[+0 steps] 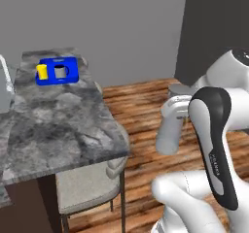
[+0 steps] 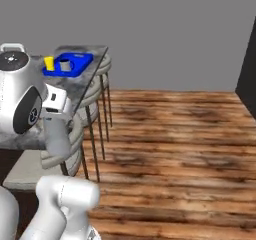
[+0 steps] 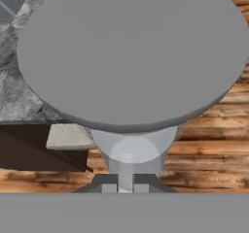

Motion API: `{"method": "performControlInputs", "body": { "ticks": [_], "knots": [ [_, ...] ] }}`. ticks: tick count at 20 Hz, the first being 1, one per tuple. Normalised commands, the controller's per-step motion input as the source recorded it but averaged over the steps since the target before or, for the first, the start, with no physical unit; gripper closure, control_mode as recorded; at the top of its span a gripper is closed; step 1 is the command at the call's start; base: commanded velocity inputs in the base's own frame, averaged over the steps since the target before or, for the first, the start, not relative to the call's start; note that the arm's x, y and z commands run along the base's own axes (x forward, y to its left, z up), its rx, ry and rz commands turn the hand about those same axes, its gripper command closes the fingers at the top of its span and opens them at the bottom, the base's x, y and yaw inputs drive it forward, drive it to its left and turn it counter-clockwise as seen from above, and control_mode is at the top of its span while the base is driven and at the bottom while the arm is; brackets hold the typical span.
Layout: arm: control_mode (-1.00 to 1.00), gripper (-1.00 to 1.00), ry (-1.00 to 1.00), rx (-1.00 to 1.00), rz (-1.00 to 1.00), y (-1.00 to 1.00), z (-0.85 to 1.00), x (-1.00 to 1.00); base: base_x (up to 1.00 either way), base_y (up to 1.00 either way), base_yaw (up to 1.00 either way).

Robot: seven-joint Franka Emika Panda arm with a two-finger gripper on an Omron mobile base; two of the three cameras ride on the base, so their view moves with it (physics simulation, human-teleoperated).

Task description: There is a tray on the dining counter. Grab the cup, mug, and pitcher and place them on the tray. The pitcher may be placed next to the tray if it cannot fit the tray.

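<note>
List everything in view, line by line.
dining counter: one, grey marbled, left
tray: one, bright blue, counter's far end
cup: one, yellow, at the tray's edge
mug: one, silver-grey, on the tray
pitcher: one, translucent grey, held beside the counter
stools: at least two, pale, under the counter
floor: wooden, brown
arm: one, white with dark joints
jaws: dark, shut on the pitcher

We've got the arm folded up beside the counter's near end, forearm bent, gripper (image 3: 125, 187) clamped tight on the pitcher (image 3: 133, 57), carried off the floor.
</note>
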Motion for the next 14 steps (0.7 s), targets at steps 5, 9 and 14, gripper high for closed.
{"method": "performControlInputs", "body": {
  "ticks": [5, 9, 14],
  "knots": [
    [1.0, 1.0, 0.0, 0.0, 0.0, 0.0, 0.0, 0.0, 0.51, -0.01, 0.91],
    [1.0, 1.0, 0.0, 0.0, 0.0, 0.0, 0.0, 0.0, 0.92, -0.48, 0.65],
    [1.0, 1.0, 0.0, 0.0, 0.0, 0.0, 0.0, 0.0, 0.39, -0.99, 0.37]
  ]
}}
